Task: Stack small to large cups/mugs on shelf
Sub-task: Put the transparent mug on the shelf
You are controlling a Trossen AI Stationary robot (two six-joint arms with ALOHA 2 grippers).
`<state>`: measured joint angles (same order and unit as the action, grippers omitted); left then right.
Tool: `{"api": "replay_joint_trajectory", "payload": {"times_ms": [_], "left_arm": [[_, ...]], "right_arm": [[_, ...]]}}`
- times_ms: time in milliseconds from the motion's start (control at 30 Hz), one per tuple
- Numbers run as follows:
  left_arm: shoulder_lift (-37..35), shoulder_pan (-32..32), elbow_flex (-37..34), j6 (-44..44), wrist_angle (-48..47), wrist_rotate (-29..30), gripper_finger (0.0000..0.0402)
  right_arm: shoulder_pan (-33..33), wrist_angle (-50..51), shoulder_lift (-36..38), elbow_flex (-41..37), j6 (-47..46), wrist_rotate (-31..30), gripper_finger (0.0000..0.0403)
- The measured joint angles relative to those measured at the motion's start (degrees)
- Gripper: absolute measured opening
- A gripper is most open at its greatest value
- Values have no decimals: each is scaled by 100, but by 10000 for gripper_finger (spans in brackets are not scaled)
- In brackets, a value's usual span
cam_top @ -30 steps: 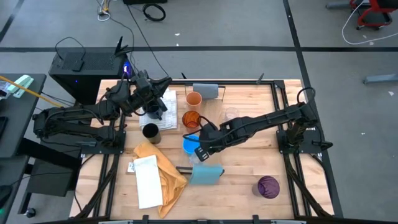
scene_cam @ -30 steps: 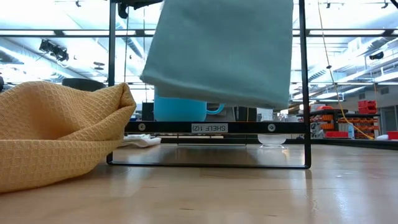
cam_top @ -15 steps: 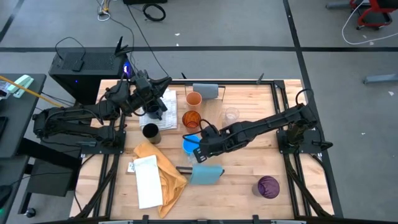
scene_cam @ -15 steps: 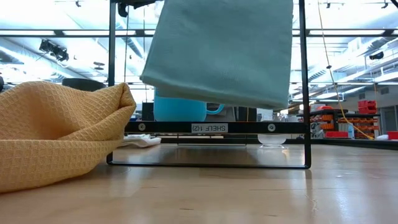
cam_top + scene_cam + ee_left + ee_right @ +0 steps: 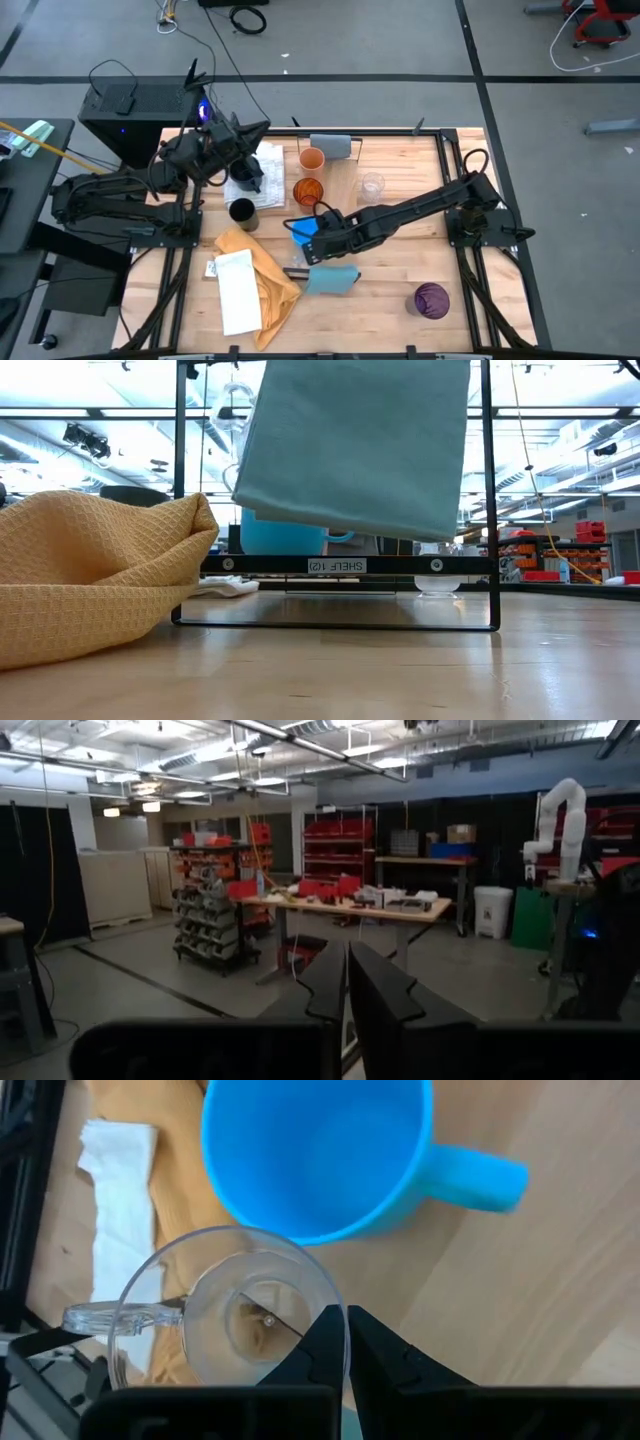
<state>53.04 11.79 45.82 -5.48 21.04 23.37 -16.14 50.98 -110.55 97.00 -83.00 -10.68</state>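
- Right gripper [image 5: 312, 240]: reaches across the tabletop [image 5: 400, 270] middle toward its left half. Compared with the earlier high view, it has moved further left and now covers a small part of the blue mug [image 5: 300, 229].
- Right jaws: the right wrist view shows them pinched on the rim of a clear glass mug [image 5: 225, 1320]. The glass mug hangs just beside the blue mug [image 5: 315, 1155], whose handle points away from it.
- In the low view the light blue cloth [image 5: 355, 445] has tilted and shifted slightly since the earlier frame, and the glass mug [image 5: 232, 415] now shows at its upper left edge.
- Left gripper [image 5: 262, 128]: raised over the back left corner of the tabletop, above white paper [image 5: 250, 170]. The arm has drawn back slightly from its earlier pose. The left wrist view shows its jaws closed together, holding nothing.
- Unmoved: orange cup [image 5: 312, 159] and amber cup [image 5: 307, 190] near the back centre, clear glass [image 5: 372, 185] to their right, black cup [image 5: 241, 211] toward the left edge, purple cup [image 5: 431, 299] near the front right corner.
- Yellow towel [image 5: 262, 275] lies at the front left.
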Motion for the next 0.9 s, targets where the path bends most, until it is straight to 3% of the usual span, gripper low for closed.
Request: {"api": "replay_joint_trajectory", "payload": {"times_ms": [500,900], "left_arm": [[-74,0,-2,-35,-19,-3,24],[-74,0,-2,-17,-35,-3,14]], "right_arm": [[-31,-98,-80,-1,437,-120,16],[-52,304,-79,-1,219,-155,16]]}}
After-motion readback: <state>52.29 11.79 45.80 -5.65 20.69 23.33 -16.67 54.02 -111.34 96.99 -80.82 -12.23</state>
